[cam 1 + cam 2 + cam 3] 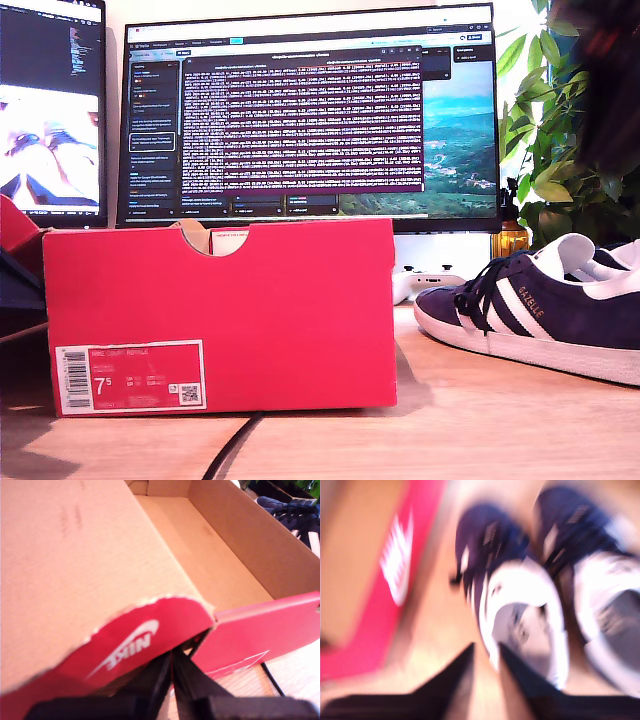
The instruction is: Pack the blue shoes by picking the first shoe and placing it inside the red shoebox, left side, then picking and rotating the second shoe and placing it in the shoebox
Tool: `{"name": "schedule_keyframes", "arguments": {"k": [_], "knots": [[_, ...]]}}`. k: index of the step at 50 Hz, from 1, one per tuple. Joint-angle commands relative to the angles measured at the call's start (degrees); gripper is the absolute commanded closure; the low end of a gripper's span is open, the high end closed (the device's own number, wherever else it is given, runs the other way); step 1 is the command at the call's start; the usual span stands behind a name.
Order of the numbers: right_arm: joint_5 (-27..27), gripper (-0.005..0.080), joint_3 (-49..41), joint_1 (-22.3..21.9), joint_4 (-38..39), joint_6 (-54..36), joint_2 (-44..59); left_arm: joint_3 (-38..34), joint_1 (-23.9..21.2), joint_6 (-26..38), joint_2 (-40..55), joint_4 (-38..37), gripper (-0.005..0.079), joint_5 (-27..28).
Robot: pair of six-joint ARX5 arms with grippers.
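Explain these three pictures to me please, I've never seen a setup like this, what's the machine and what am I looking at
This is a robot with two arms, each ending in a gripper with two black fingers. One picture comes from a fixed camera at desk height; the other two come from cameras mounted on the grippers.

The fixed camera shows a red shoebox on a wooden desk, a pair of blue shoes at the exterior view's right, and monitors behind.

My first gripper looks into the open, empty box past its raised lid flap; whether it grips the flap is unclear. My second gripper, in a blurred picture, is open just behind one shoe's heel and holds nothing.
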Motion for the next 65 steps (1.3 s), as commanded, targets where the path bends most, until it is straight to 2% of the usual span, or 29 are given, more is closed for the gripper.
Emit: {"name": "schedule_keyframes", "arguments": {"k": [1,9,17,35,46,51,55,63,64,65], "knots": [[0.0,0.0413,0.3,1.0,-0.8,-1.8,1.9,-1.4,-0.2,-0.1,0.2,0.6,0.0762,0.1],[2.8,0.0401,0.3,2.2,-1.0,-2.9,6.2,-1.4,-0.2,0.1,0.2,0.5,0.0762,0.1],[6.3,0.0345,0.3,2.2,-0.2,-4.2,8.5,-1.4,-0.2,0.1,0.2,0.2,0.0762,0.1],[6.4,0.0342,0.3,2.2,2.0,-6.4,14.6,-1.4,-0.2,0.1,0.2,-1.1,0.0762,-0.1],[6.4,0.0357,0.3,2.2,2.0,-10.6,19.3,-1.4,-0.2,0.1,0.2,-1.1,0.0762,-0.3],[6.4,0.0391,0.3,2.2,2.4,-11.9,20.7,-1.4,-0.2,0.1,0.2,-1.2,0.0762,-0.3],[6.4,0.0458,0.3,2.2,3.3,-12.0,21.1,-1.4,-0.2,0.1,0.2,-1.3,0.0762,-0.3],[6.4,0.0749,0.3,2.2,6.8,-12.0,21.1,-1.4,-0.2,0.1,0.2,-2.9,0.0762,-0.3],[6.3,0.0774,0.3,2.2,7.3,-12.0,21.1,-1.4,-0.2,0.1,0.2,-3.1,0.0762,-0.3],[6.3,0.0759,0.3,2.2,8.0,-12.0,21.1,-1.4,-0.2,0.1,0.2,-3.3,0.0762,-0.3]]}}
